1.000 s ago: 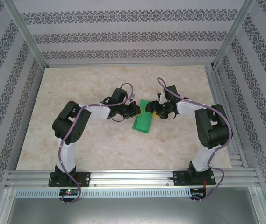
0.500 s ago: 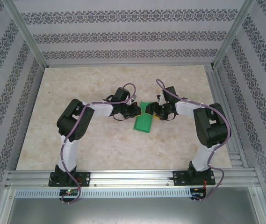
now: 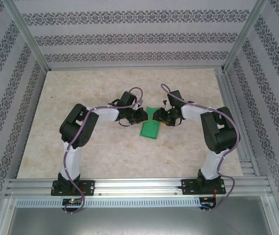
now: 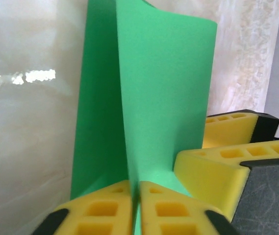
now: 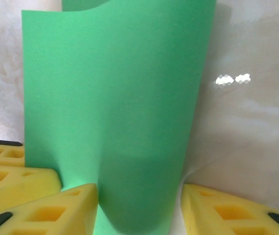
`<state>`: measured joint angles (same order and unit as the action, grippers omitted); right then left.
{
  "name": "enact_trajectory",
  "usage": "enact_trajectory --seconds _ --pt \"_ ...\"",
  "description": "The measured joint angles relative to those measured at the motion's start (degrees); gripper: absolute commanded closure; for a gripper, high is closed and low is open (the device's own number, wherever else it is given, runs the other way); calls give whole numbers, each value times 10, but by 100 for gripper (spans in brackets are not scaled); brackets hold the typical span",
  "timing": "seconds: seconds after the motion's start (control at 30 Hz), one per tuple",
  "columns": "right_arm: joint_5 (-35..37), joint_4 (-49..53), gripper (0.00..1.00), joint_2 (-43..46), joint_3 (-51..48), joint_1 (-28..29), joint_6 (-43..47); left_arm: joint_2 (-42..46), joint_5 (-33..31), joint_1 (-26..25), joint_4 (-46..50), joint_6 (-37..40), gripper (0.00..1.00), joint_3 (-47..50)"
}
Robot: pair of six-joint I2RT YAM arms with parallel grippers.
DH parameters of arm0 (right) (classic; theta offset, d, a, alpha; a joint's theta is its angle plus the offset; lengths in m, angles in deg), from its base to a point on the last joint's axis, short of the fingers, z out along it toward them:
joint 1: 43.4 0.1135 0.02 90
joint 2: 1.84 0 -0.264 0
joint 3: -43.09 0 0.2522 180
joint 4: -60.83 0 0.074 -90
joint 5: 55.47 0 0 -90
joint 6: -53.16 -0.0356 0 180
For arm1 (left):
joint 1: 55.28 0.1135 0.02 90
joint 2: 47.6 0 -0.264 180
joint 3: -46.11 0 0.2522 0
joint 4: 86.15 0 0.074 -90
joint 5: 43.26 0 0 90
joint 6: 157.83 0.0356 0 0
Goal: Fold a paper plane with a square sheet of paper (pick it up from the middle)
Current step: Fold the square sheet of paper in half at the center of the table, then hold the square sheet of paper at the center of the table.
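The square sheet of paper (image 3: pixel 150 128) is bright green and lies doubled over at mid-table between both grippers. In the left wrist view the paper (image 4: pixel 164 88) rises as an upright flap, and my left gripper (image 4: pixel 134 188) has its yellow fingers pressed together on the flap's near edge. In the right wrist view the paper (image 5: pixel 114 98) bulges as a rounded fold. My right gripper (image 5: pixel 140 191) straddles that fold, open; its left finger touches the paper and its right finger (image 5: pixel 227 210) stands a little apart. From above, the left gripper (image 3: pixel 142 115) and right gripper (image 3: pixel 159 117) face each other across the paper's far end.
The beige marbled tabletop (image 3: pixel 90 147) is bare around the paper. Aluminium frame rails (image 3: pixel 227 107) run along the right side and near edge, with patterned walls beyond. The right gripper's yellow fingers (image 4: pixel 217 169) sit close beside the left gripper.
The right gripper has slid left onto the paper's fold and its jaws have narrowed around it. The left arm shifted slightly toward the paper, still pinching the flap.
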<state>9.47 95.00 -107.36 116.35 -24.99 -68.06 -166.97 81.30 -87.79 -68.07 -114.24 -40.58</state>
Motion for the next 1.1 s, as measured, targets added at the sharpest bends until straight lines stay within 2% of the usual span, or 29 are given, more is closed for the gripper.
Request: enact_trajectory --seconds 0.07,0.1,0.3,0.73,1.1 --pt "9 4 53 -1 2 3 -2 1 -9 2 5 5 64 0" --pt "15 7 54 -1 4 5 -2 3 -13 5 9 4 61 1" --pt "44 19 56 -2 11 14 -4 42 -41 22 14 -4 50 28" --pt "93 66 55 -20 48 32 -24 68 -85 29 14 -5 46 59" --pt "111 80 53 -30 62 37 -54 82 -96 29 14 -1 46 74"
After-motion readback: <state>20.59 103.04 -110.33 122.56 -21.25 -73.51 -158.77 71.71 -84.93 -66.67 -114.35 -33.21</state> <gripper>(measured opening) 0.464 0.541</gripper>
